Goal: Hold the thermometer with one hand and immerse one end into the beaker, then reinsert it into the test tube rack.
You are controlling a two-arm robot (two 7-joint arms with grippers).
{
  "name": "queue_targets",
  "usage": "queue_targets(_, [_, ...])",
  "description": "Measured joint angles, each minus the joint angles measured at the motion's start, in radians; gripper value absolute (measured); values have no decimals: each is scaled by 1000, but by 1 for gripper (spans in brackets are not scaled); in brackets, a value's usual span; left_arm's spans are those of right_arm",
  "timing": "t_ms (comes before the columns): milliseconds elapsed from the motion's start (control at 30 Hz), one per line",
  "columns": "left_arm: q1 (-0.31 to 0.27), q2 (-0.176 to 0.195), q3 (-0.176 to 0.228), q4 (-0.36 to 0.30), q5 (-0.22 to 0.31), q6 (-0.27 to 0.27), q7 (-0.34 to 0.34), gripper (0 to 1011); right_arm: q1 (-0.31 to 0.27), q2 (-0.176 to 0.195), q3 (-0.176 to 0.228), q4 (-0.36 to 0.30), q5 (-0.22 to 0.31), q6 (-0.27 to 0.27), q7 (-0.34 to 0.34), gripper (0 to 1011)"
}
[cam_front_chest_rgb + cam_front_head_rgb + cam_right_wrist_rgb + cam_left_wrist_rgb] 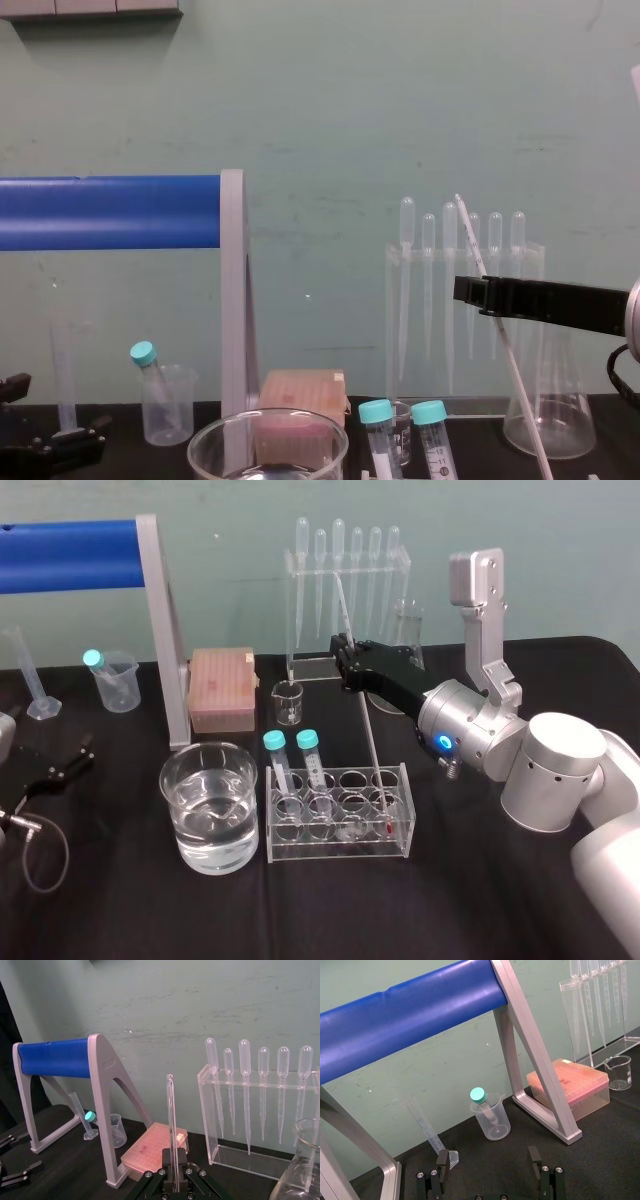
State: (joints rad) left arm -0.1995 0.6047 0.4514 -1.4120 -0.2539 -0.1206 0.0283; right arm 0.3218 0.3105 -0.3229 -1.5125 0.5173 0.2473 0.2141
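The thermometer [367, 735] leans in the clear test tube rack [337, 850], its red bulb down in a front right hole and its top tilted toward the back. My right gripper [348, 662] is shut on its upper part, well above the rack. In the right wrist view the rod [171, 1125] rises from between the closed fingers [163, 1157]. The chest view shows the same grip [482, 293] on the slanted rod [512, 360]. The large glass beaker [180, 780], part full of water, stands just left of the rack. My left gripper [488, 1160] rests open at the far left.
Two teal-capped tubes [290, 765] stand in the rack's left holes. Behind it are a small glass beaker [288, 702], a pink tip box [222, 688], a pipette stand [345, 580] and a conical flask [408, 630]. A blue-roller frame [160, 630] and a plastic beaker [115, 685] stand at the left.
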Motion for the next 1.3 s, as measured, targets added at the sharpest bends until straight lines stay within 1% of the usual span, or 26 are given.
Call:
queue_targets(400, [0, 0, 0, 0, 0, 0, 0, 1008, 0, 0, 0, 0, -1, -3, 1, 55])
queue_targets(600, [0, 0, 0, 0, 0, 0, 0, 1008, -9, 0, 15, -13, -2, -48, 20, 56])
queue_targets(633, [0, 0, 0, 0, 0, 0, 0, 1008, -11, 0, 21, -20, 1, -62, 25, 55])
queue_targets(733, [0, 0, 0, 0, 0, 0, 0, 1008, -12, -1, 31, -30, 9, -80, 35, 55])
queue_targets(967, [0, 0, 0, 0, 0, 0, 0, 1008, -10, -3, 58, -63, 45, -146, 72, 56])
queue_targets(1000, [0, 0, 0, 0, 0, 0, 0, 1008, -6, -4, 63, -70, 56, -162, 82, 56])
queue_targets(1067, [0, 0, 0, 0, 0, 0, 0, 1008, -2, -5, 68, -75, 65, -176, 92, 56])
queue_targets(1100, [0, 0, 0, 0, 0, 0, 0, 1008, 4, -8, 71, -77, 75, -193, 102, 55])
queue_targets(1300, [0, 0, 0, 0, 0, 0, 0, 1008, 32, -23, 71, -67, 119, -251, 151, 55])
